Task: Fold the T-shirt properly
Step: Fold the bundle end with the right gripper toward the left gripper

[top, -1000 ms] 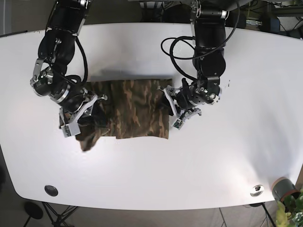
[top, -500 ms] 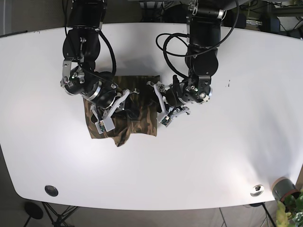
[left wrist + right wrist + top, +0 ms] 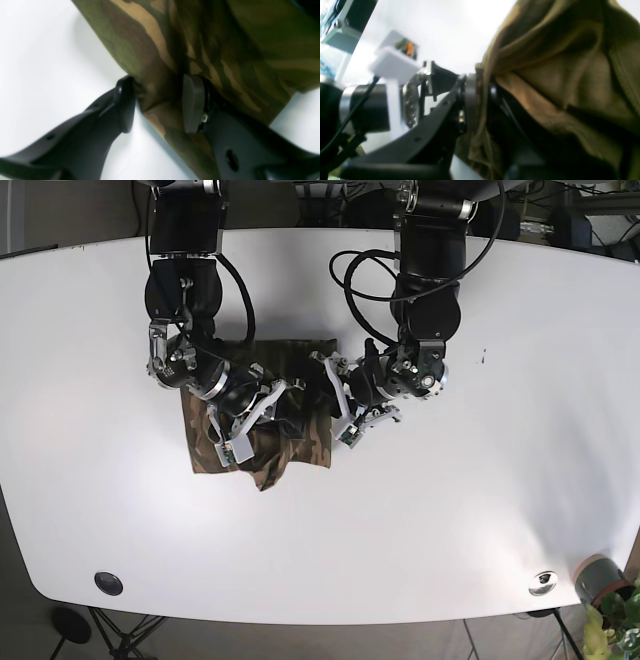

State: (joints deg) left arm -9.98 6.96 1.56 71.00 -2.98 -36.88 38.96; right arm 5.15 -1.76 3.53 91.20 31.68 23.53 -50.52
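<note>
The camouflage T-shirt [image 3: 200, 448] lies bunched and partly folded on the white table [image 3: 450, 510]. My right gripper [image 3: 243, 438] sits on the shirt's middle, shut on a pinched fold of cloth. In the right wrist view the gripper [image 3: 480, 100] squeezes the olive fabric [image 3: 557, 87] between its fingers. My left gripper [image 3: 340, 408] is at the shirt's right edge. In the left wrist view the gripper [image 3: 156, 105] straddles a fold of the shirt [image 3: 225, 50], with cloth filling the gap between its pads. The arms hide the shirt's centre.
A black round fitting [image 3: 108, 583] sits near the table's front left edge. A silver fitting [image 3: 543, 582] and a potted plant [image 3: 603, 585] are at the front right. White tabletop stretches to the right of and in front of the shirt.
My right gripper has carried the shirt's left part to the right over its middle. My left gripper has shifted left with the right edge. The shirt is now a narrower bundle.
</note>
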